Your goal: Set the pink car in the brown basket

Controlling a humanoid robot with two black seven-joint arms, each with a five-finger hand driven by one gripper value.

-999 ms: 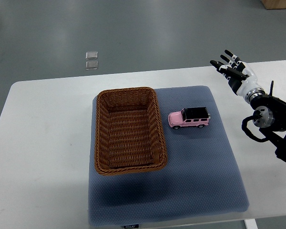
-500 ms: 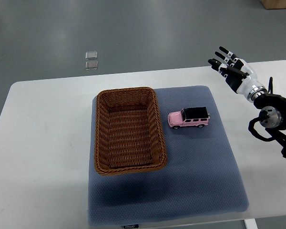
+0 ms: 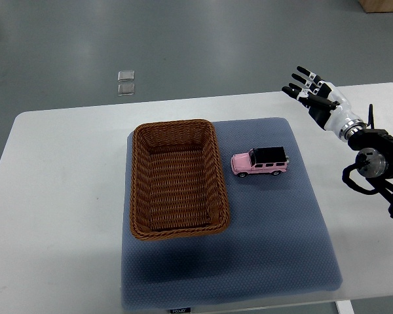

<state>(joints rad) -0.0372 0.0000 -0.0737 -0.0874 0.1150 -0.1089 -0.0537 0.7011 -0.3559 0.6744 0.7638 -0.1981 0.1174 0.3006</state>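
Blue-grey matting [image 3: 275,248] covers the near part of the white bench [image 3: 59,216]. On it stand one brown basket [image 3: 177,178] and, just beside its right wall, one pink car [image 3: 260,161], long axis running left to right. Farther back, at the bench's right edge, the right robot hand [image 3: 312,95] hovers with fingers spread, holding nothing; the car lies to its left and nearer. No left arm shows.

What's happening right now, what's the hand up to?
Right hand open, empty, above table's far right edge. Pink car on blue mat, beside brown basket. Nothing between hand and car.
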